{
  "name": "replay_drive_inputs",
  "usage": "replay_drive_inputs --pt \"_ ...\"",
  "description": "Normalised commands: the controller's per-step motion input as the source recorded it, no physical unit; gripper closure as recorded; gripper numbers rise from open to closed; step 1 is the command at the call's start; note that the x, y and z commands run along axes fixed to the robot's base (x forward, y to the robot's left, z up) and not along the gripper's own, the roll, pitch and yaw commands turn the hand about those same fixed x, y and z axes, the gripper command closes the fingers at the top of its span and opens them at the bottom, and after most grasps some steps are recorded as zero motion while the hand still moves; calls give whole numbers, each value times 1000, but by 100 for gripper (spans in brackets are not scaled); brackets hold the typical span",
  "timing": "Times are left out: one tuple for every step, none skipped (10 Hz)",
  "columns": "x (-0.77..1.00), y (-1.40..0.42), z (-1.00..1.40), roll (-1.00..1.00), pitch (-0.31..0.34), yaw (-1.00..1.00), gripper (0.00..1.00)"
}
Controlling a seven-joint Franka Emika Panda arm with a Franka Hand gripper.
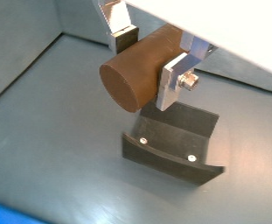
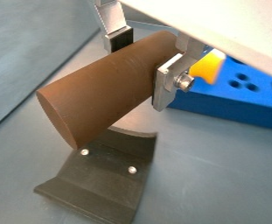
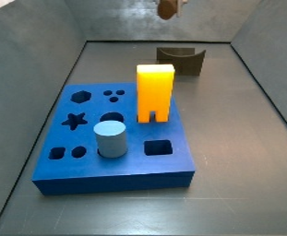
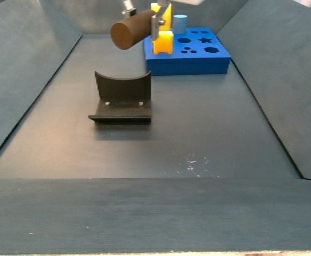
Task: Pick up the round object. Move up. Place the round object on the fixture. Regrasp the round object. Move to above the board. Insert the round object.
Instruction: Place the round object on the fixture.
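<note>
Gripper [image 1: 149, 63] clamped on the brown cylindrical peg [image 1: 136, 74], held aloft over the dark notched fixture [image 1: 173, 144]. Best lowered straight, axis lined along the cradle notch (release only once seated). Peg: matte brown, flat tan end face; upper centre in a side view [image 3: 167, 8].

Pincer [image 1: 149, 63]: flat silver finger plates, dark pads, screw head.

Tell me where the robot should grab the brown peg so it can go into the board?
Probably across its curved sides near one end, as the gripper holds the round object now. The fingers clamp the curved sides, leaving a flat end face free above the fixture.
</note>
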Motion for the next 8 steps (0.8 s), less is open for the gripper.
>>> replay_drive_inputs --pt "596 276 278 -1000 4 637 100" --pt "453 271 265 -1000 19 532 100" --pt "325 199 166 -1000 48 484 100" --pt "265 144 104 -1000 66 457 100" --pt "178 90 37 -1000 97 419 100" --pt "111 69 20 -1000 120 387 100" --pt "47 56 18 -1000 146 340 100" --pt "47 49 13 -1000 156 322 100"
